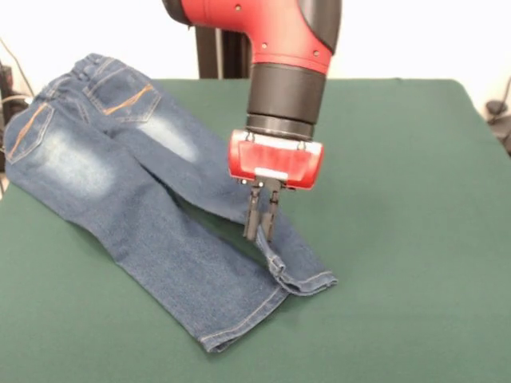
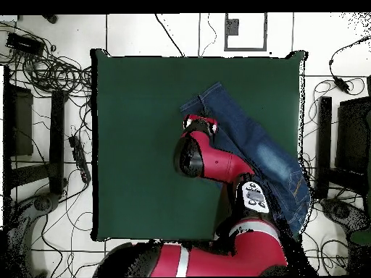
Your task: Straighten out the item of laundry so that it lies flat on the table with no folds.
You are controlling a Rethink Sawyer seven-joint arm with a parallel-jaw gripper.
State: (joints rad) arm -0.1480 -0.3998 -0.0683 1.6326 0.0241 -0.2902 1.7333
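Hovering over the jeans [image 1: 136, 199] on the green tabletop [image 1: 399, 239], the tool [image 1: 261, 235], fingers nearly clenched and gripping the denim, likely must next flatten the curled hem

pale tiled floor [image 2: 145, 32] with dark grout lines surrounds the work area in the overhead view. black cables [image 2: 51, 69] tangle across it on one side, beside dark equipment racks [image 2: 18, 123]. another dark stand [image 2: 324, 145] sits on the opposite side. a grey-framed square panel [image 2: 246, 31] lies at the top edge. the front view's backdrop is a bright white wall [image 1: 415, 36].
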